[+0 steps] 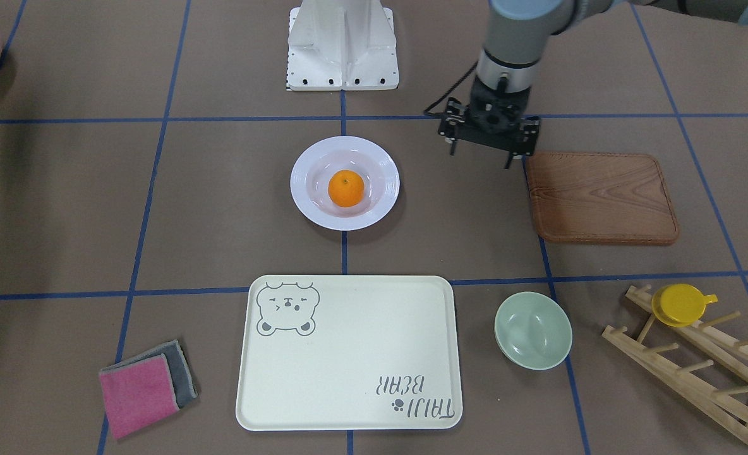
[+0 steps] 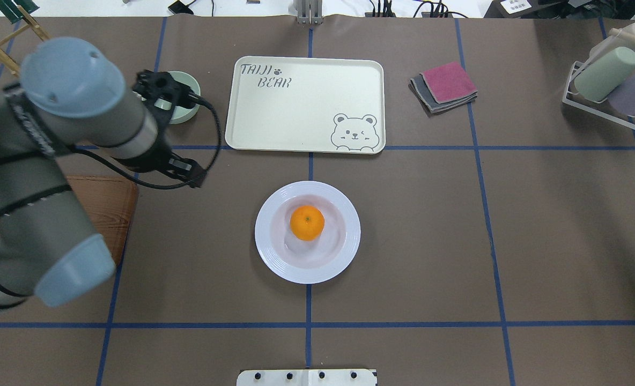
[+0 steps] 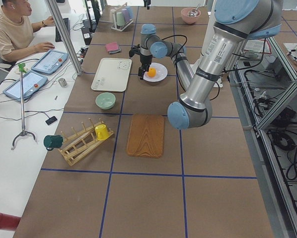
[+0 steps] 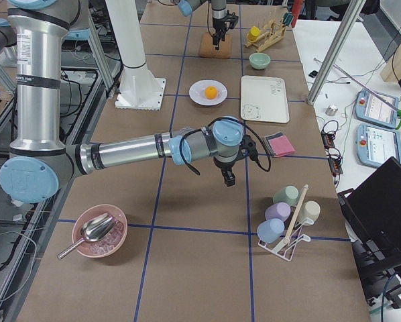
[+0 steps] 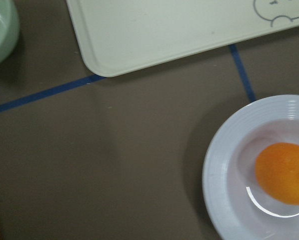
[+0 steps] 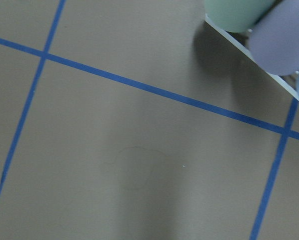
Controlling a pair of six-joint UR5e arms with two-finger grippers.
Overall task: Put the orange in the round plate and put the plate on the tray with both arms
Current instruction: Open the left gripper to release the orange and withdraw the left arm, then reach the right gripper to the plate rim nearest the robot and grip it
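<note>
The orange (image 1: 346, 188) lies in the sunken centre of the round white plate (image 1: 383, 167) at mid-table. The cream tray (image 1: 349, 354) with the bear drawing sits apart from the plate, on the side away from the robot's base, with nothing on it. My left gripper (image 1: 481, 157) hangs open and holds nothing, between the plate and a wooden board. Its wrist view shows the orange (image 5: 283, 172), the plate's rim (image 5: 217, 175) and a corner of the tray (image 5: 139, 35). My right gripper (image 4: 226, 176) shows only in the exterior right view, and it is open.
A brown wooden board (image 1: 601, 197) lies beside the left gripper. A pale green bowl (image 1: 532, 330), a wooden rack with a yellow cup (image 1: 680, 303) and folded cloths (image 1: 146, 385) flank the tray. A cup rack (image 2: 612, 80) stands far right. A person (image 3: 12, 29) sits beyond the table.
</note>
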